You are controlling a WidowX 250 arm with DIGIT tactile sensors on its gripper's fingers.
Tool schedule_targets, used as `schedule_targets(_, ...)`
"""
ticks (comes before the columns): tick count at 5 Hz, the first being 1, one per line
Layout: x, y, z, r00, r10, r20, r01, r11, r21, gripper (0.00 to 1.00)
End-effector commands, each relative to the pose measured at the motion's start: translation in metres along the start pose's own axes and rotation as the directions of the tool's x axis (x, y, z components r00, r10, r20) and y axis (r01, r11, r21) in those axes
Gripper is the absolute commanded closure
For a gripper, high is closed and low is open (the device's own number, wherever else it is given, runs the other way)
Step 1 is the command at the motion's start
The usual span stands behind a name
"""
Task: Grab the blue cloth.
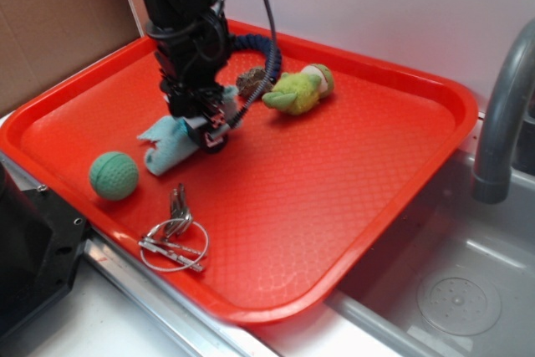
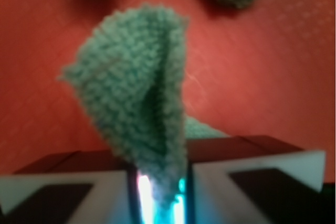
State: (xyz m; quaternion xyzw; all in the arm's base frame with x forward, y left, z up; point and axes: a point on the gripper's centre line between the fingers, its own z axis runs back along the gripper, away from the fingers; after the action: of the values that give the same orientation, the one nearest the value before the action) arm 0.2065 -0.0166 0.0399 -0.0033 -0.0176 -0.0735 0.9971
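Note:
The blue cloth [image 1: 170, 145], a pale aqua terry washcloth, lies bunched on the left half of the red tray [image 1: 351, 173]. My gripper [image 1: 209, 133] stands over its right end with the jaws pinched together on a fold. In the wrist view the blue cloth [image 2: 134, 93] rises as a folded flap from between the two fingers, and my gripper [image 2: 159, 192] holds its lower end in the narrow gap.
A mint-green dimpled ball [image 1: 114, 175] sits left of the cloth near the tray's front rim. A key ring [image 1: 174, 236] lies in front. A green plush toy [image 1: 299, 89] and dark braided rope [image 1: 255, 48] lie behind. A sink [image 1: 456, 290] and faucet [image 1: 500, 114] are at right.

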Motion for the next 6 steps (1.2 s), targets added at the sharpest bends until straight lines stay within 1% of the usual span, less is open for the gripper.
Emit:
schedule_targets(1, -0.005, 0.013, 0.098, 0.979, 0.19, 0.08, -0.193, 0.981, 0.026, 1.0)
schedule_targets(2, -0.002, 0.01, 0.147, 0.94, 0.337, 0.055, -0.339, 0.941, 0.015, 1.0)
schedule_targets(3, -0.006, 0.011, 0.18, 0.932, 0.355, 0.064, -0.355, 0.935, -0.018, 1.0)
schedule_targets(4, -0.007, 0.012, 0.189, 0.939, 0.334, 0.085, -0.333, 0.942, -0.025, 1.0)
schedule_targets(6, -0.008, 0.015, 0.182, 0.942, 0.327, 0.082, -0.327, 0.945, -0.014, 1.0)
